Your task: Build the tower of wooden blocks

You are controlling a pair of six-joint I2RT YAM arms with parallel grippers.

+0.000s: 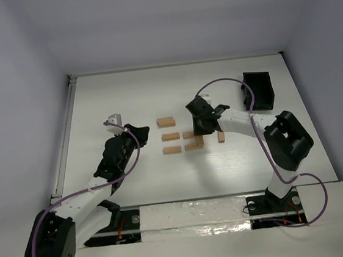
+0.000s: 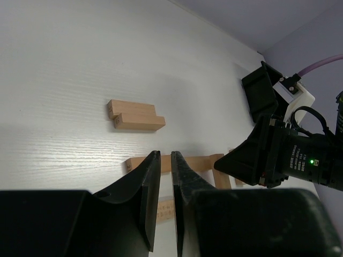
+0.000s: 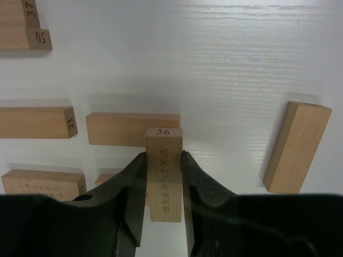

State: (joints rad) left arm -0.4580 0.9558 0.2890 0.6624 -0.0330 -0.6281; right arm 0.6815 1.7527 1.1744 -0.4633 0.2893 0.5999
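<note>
**Right arm** [image 1: 238, 120]: The right jaws are closed on block 36 [image 3: 163, 176]. They grip it by its two long side faces. The numbered end face points away from the wrist. The pictures do not show whether this block touches the worktop [image 1: 125, 96].

**Left arm** [image 1: 116, 153]: The left jaws stand nearly closed, with only a narrow slit between them. Nothing is held. They point toward 3 o'clock, at the block group.

**Blocks, right wrist view:**
- A flat block [image 3: 131, 128] lies crosswise at 12 o'clock of block 36, just beyond its numbered end.
- Block 21 [image 3: 35, 122] lies at 9 o'clock of the flat block, end to end with it and a small gap apart.
- Another block [image 3: 43, 182] lies at 9 o'clock of the right jaws.
- A slanted block [image 3: 297, 145] lies at 3 o'clock, well apart from the rest.

**Blocks, left wrist view:** A pair of blocks [image 2: 136, 120] lies flat, long faces touching, one offset lengthwise.

**Top view:** All blocks lie near the middle of the worktop. A black box [image 1: 270, 90] sits at 2 o'clock of the group, near the right edge.
</note>
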